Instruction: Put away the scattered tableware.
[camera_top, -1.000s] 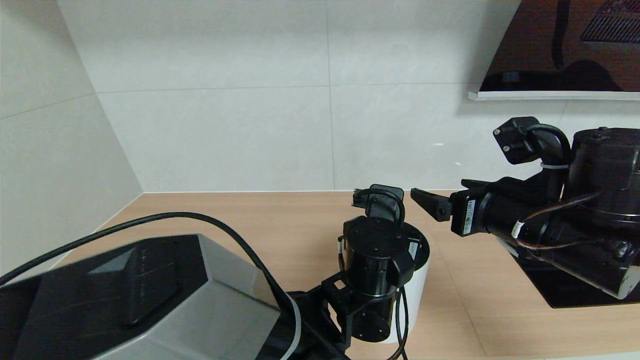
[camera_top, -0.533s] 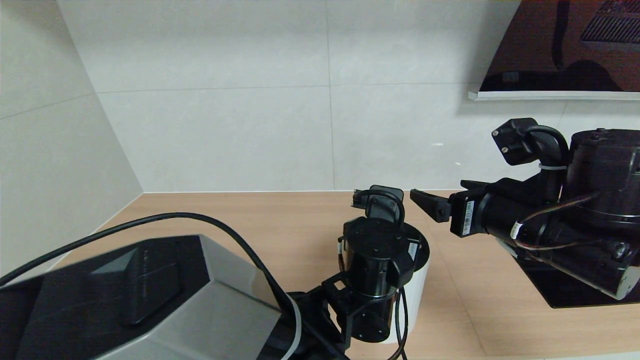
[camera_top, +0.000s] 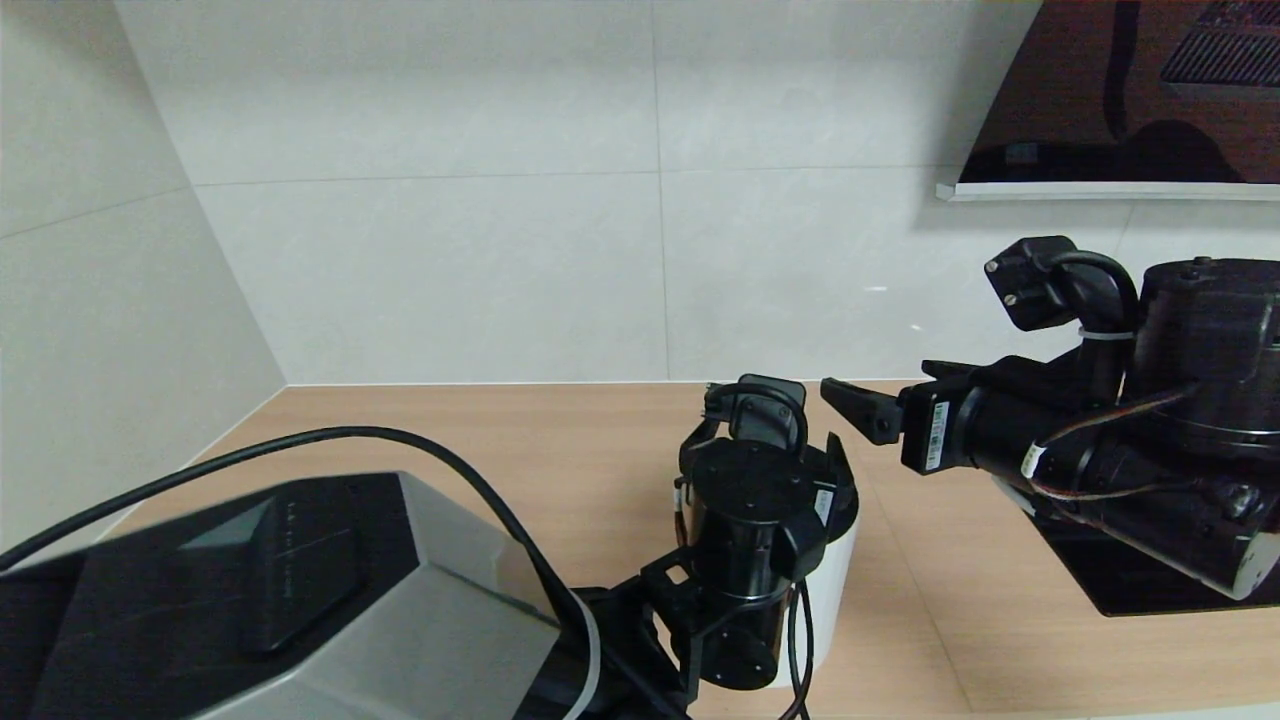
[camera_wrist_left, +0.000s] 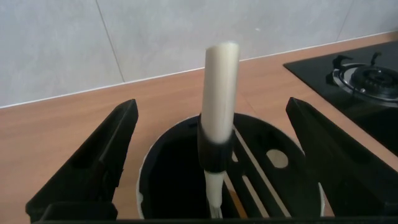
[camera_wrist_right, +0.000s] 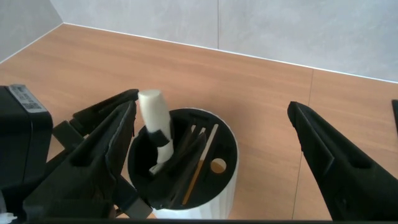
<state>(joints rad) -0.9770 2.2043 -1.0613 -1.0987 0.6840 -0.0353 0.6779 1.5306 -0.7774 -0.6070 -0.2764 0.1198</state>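
Above the holder (camera_wrist_right: 219, 198) — left end effector (camera_wrist_left: 211, 107) spread, utensil (camera_wrist_left: 219, 93) standing inside.

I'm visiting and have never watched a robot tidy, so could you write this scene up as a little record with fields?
Place: wooden counter, stove at the robot's right
Holder: white utensil holder, upright on the counter
Inside: white-handled utensil standing up, plus thin sticks
Left gripper: open above the holder, straddling the handle without touching it
Right gripper: open, empty, at the holder's right
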